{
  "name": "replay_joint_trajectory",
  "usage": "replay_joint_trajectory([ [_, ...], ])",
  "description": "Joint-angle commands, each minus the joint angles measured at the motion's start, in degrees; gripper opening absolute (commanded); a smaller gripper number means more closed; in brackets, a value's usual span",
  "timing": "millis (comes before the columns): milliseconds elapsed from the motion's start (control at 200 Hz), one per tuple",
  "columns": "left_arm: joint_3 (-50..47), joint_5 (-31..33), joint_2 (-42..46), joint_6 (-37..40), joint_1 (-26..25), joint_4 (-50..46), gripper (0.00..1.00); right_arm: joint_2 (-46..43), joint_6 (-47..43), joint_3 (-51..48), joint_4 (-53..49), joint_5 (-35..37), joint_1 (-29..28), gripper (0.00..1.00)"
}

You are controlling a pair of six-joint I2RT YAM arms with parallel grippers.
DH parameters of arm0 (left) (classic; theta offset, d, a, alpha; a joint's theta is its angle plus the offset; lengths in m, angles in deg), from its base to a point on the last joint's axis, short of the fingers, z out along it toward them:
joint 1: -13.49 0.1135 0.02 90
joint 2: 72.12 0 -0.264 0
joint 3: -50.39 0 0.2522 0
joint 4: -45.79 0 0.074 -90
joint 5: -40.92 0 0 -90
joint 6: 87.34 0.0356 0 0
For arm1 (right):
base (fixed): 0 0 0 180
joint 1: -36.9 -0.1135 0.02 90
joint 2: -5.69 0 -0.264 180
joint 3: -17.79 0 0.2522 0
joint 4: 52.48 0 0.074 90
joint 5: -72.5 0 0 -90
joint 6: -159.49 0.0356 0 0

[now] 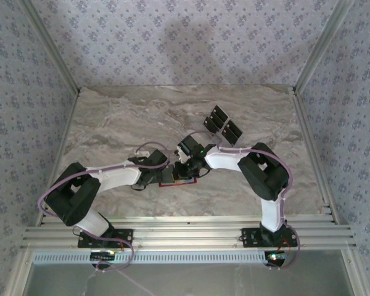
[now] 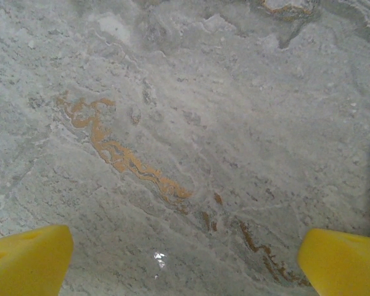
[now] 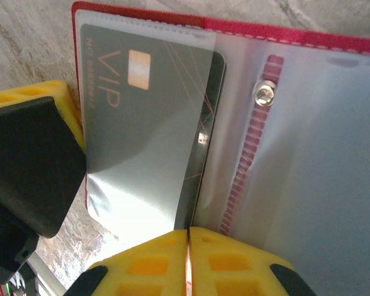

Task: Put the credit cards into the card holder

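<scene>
Card holder [image 3: 308, 154] pocket sheathes VIP credit card [image 3: 154, 117], right-wrist close-up.

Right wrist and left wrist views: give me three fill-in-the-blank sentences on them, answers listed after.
The open card holder has a ____ cover.
The credit card under its clear sleeve is printed with the word ____.
The left gripper is over the marble table with its jaws ____.
Missing words: red; VIP; open.
</scene>
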Motion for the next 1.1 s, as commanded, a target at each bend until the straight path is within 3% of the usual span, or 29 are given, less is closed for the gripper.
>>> replay_joint_trajectory([
  [0, -0.89, -7.76, -4.08, -0.13, -1.68, 5.68, 1.0, 1.68, 0.64, 1.47, 1.32, -2.41, -0.64, 0.11],
  [280, -0.51, -5.93, -2.1, -0.55, -1.64, 3.48, 1.0, -1.53, 0.64, 0.9, -0.15, -2.1, 0.72, 0.14],
  [555, -0.59, -2.34, 6.27, -0.24, 0.7, -2.15, 1.0, -8.42, -2.32, 0.07, -5.08, 1.49, 4.18, 0.35],
  [675, -0.36, -2.13, 9.99, 0.52, 2.06, -3.97, 1.0, -9.47, -4.7, -0.09, -8.35, 5.38, 4.94, 0.39],
  [879, -0.63, -4.77, 14.38, 2.69, 2.93, -1.6, 1.0, -9.12, -6.47, -1.76, -8.72, 8.37, 5.24, 0.39],
  [1094, -5.44, -13.66, 17.34, 3.58, 3.82, 9.88, 1.0, -8.16, -6.85, -3.49, -7.38, 9.52, 5.33, 0.34],
])
